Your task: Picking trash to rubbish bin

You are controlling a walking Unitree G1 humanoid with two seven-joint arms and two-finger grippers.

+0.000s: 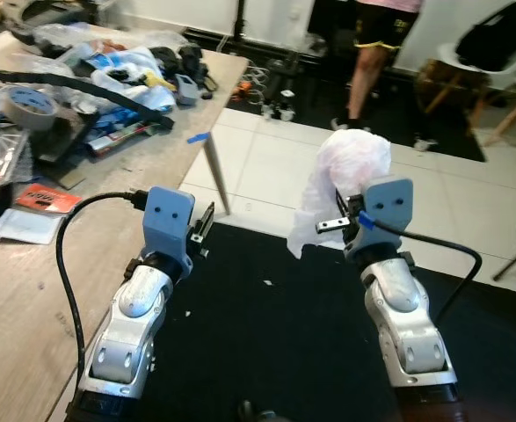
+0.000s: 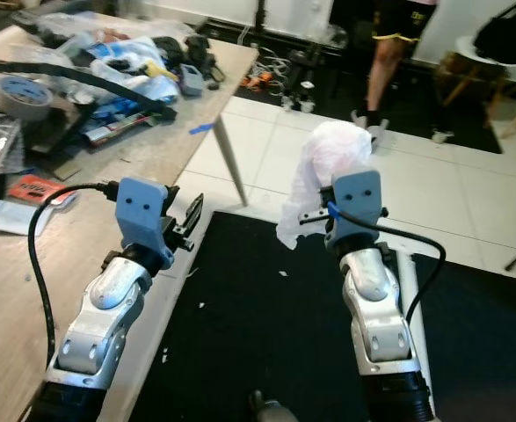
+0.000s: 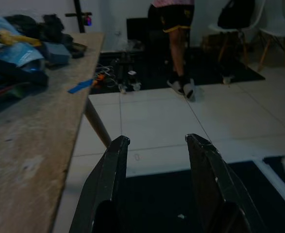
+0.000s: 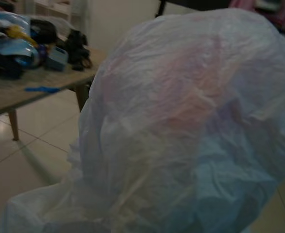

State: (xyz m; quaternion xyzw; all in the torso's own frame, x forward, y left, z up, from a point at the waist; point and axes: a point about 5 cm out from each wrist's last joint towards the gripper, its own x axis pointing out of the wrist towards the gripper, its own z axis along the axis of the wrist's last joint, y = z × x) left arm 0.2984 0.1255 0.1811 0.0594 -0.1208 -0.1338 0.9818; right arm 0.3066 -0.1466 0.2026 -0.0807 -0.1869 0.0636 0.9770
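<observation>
The right hand (image 2: 321, 214) is closed on a crumpled white plastic bag (image 2: 330, 171), held up above the black floor mat (image 2: 266, 334). The left hand (image 2: 190, 220) hovers with fingers apart just beside the edge of the cluttered wooden tabletop (image 2: 156, 149). A person's legs (image 2: 383, 75) stand beyond the white tiles.

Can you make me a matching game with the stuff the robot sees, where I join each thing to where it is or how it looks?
Things:
1. white plastic bag
2. left gripper
3. roll of tape
4. blue tape strip

Places or states:
A. lying among the clutter on the wooden table
B. open, holding nothing, beside the table edge
C. stuck at the table's edge near the leg
D. bunched up in the right gripper above the floor

Pairs: 1-D, 2-B, 3-A, 4-C
</observation>
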